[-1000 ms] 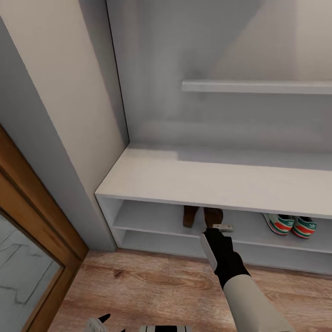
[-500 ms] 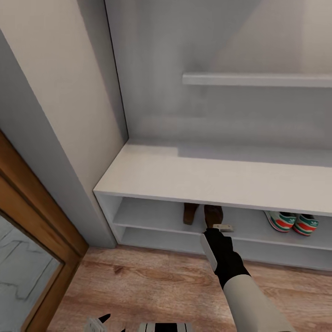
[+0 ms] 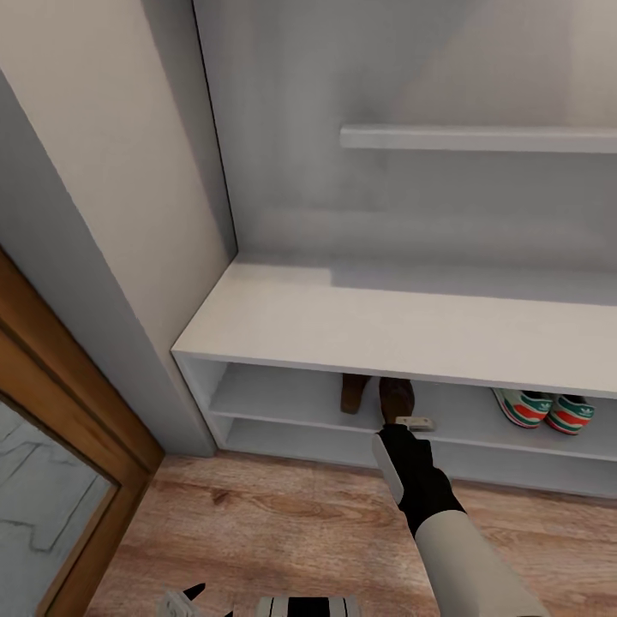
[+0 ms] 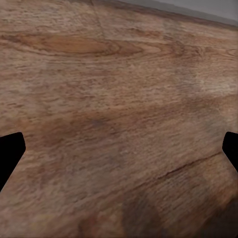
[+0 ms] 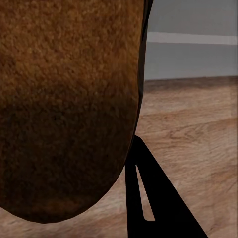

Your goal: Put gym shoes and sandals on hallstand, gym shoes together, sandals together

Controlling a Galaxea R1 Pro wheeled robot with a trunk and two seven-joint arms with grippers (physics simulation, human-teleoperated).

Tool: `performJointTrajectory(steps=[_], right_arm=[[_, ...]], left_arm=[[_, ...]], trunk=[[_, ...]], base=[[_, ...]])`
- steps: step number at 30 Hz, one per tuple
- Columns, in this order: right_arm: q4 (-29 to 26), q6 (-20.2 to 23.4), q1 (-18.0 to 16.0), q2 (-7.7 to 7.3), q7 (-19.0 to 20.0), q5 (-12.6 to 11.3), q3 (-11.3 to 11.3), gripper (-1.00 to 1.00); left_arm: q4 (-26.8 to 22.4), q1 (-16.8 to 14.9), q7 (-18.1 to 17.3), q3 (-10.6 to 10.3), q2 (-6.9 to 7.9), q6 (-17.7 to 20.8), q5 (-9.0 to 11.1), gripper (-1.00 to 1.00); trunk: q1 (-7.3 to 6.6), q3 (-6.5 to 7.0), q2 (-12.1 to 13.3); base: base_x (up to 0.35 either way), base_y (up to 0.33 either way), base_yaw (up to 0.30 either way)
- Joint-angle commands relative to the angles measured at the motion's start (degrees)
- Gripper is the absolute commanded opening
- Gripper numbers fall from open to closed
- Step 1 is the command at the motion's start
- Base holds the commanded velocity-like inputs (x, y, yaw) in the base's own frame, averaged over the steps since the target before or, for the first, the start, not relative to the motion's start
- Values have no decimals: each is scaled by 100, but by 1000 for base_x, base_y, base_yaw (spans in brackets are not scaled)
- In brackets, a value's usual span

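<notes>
Sandals (image 3: 378, 397) — sneakers (image 3: 547, 410) — shelved apart.

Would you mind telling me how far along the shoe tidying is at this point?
Nearly finished. Both gym shoes sit side by side on the hallstand shelf. One sandal rests on the same shelf; the second sandal is beside it, with the right gripper at its heel. What remains is letting go and withdrawing. The left gripper idles above the corridor floor.

The upper shelf level of the hallstand (image 3: 257, 398) lies open at its left end, while two sandals (image 3: 377, 396) fill its middle and two gym shoes (image 3: 546, 410) its right. The right tool (image 3: 403, 422) sits at that opening against the right-hand sandal. The worktop (image 3: 386, 321) above and the corridor floor (image 3: 283, 531) are bare.
</notes>
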Motion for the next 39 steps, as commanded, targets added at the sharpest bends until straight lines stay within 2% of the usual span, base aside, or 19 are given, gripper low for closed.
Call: performJointTrajectory(steps=[1, 10, 17, 29, 39], right_arm=[[-5, 8, -3, 0, -55, -59, 5, -100], [-5, 8, -3, 0, -56, -59, 5, -100], [-6, 8, -3, 0, -56, -59, 5, -100], [-5, 8, -3, 0, -56, -59, 5, -100], [-5, 8, -3, 0, -56, -59, 5, -100]], left_arm=[[6, -3, -39, 20, -2, 0, 17, 100], [8, -3, -59, 26, 3, -4, 24, 100], [10, -3, -61, 34, 4, -10, 24, 100], [9, -3, -61, 21, 4, -11, 24, 100], [11, -3, -68, 32, 17, -13, 26, 100]], trunk=[[-1, -6, -2], [-1, -8, -2], [-1, -8, -2], [-1, -8, -2], [-1, -8, -2]], base=[[0, 0, 0], [6, 0, 0], [192, 0, 0], [32, 0, 0], [142, 0, 0]])
